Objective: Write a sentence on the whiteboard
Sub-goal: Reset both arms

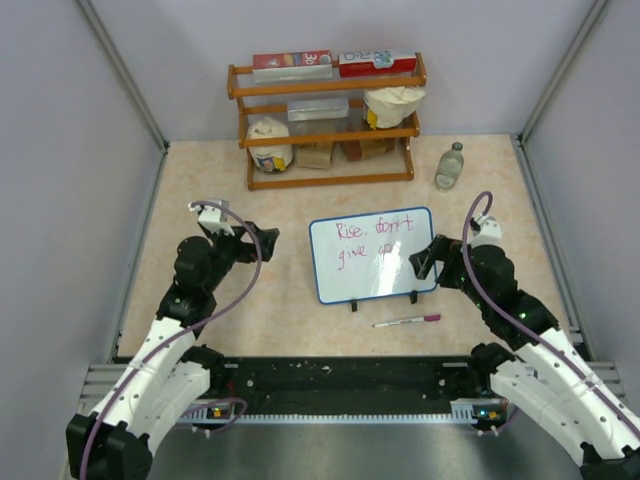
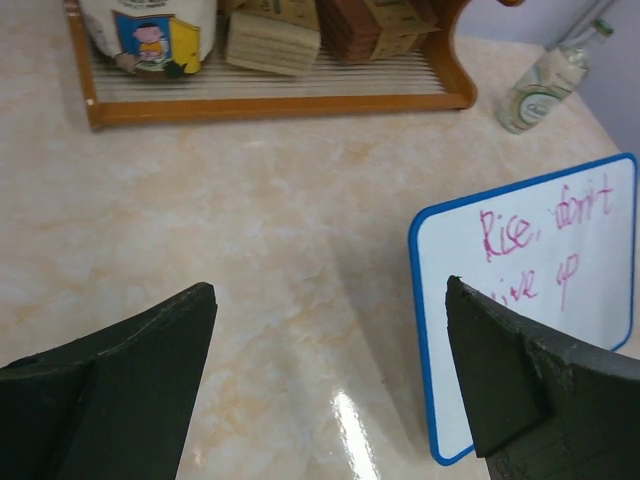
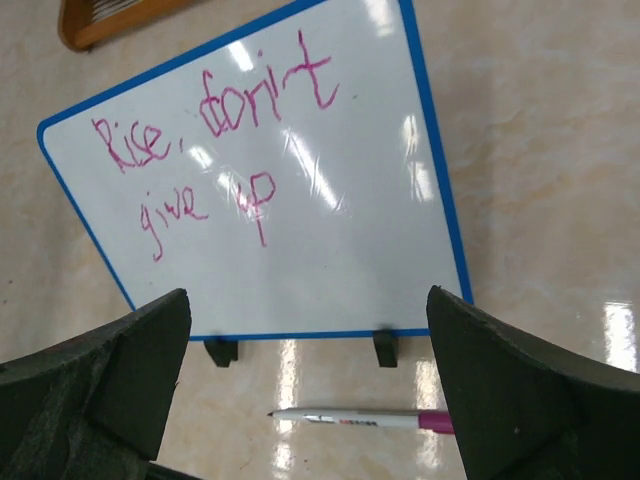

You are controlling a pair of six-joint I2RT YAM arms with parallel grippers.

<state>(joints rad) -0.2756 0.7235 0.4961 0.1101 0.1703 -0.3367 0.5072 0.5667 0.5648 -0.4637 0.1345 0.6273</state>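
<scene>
One whiteboard [image 1: 375,275] is stood on the bench [image 1: 280,200], one sentence [image 1: 372,228] written in two lines. One marker pen [image 1: 405,322] is laid before its two feet [image 3: 221,351]. Left and right jaws are spread, released.

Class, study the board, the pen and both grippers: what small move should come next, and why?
Probably draw the right gripper back toward its base. The sentence already sits on the whiteboard in two lines, the marker lies on the table before it, and this gripper and the left gripper are open and empty.
</scene>
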